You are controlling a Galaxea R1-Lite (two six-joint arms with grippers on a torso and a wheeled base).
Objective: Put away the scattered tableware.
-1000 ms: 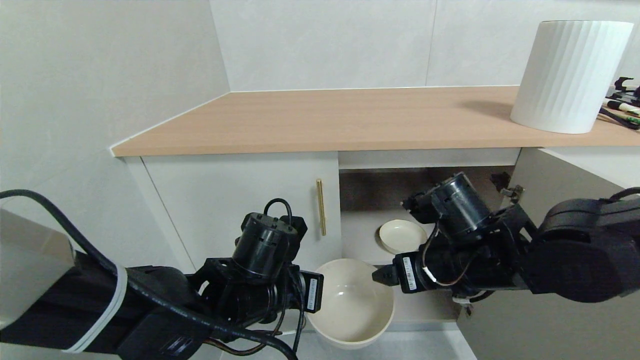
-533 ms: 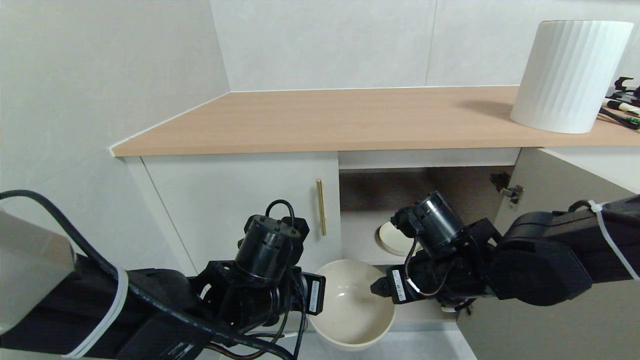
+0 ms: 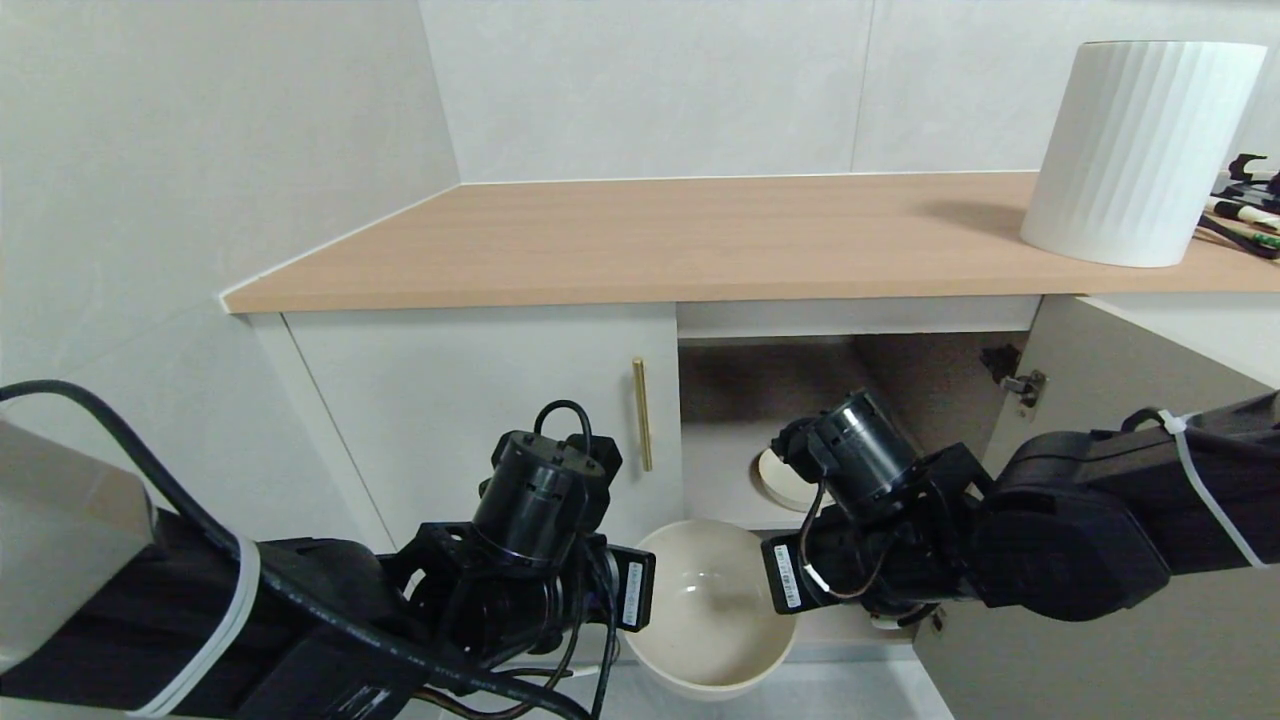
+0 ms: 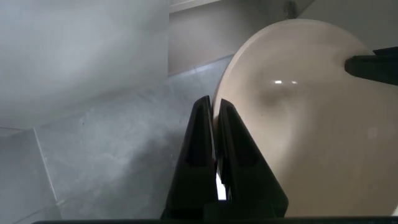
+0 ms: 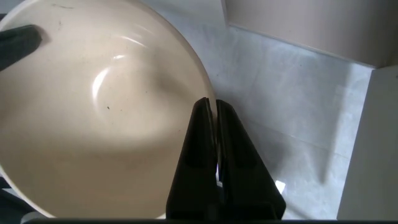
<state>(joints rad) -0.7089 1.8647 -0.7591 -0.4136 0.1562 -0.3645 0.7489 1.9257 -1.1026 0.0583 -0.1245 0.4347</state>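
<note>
You had the cream bowl (image 3: 708,615) held low in front of the open cabinet (image 3: 760,385), just below the front edge of its shelf and tilted so its hollow faced up toward the head camera. The left gripper (image 4: 215,106) was pinching the rim on its own side, fingers pressed flat against the thin wall. The right gripper (image 5: 213,106) was pinching the opposite rim the same way.

Your main risk was the two-arm hold. The bowl is rigid, so if one arm had led the other on the way in, the rim could have twisted out of one pinch. It would then have dropped onto the tiled floor (image 5: 292,99), which looked hard enough to chip it. Each grip was on a smooth, curved edge, and how deep the rim sat between the fingers was hard to judge. A second risk lay inside: the small plate (image 3: 775,482) lay on the shelf, so a bowl pushed straight back could have struck or shoved it. The right arm was also close to the open door (image 3: 1100,400).

The head view gave you the layout: opening, plate and both arms. But the wrist housings hid the contact points. The wrist views showed those contacts plainly, along with the floor beneath, and each caught the other arm's dark fingertip at the far rim.
</note>
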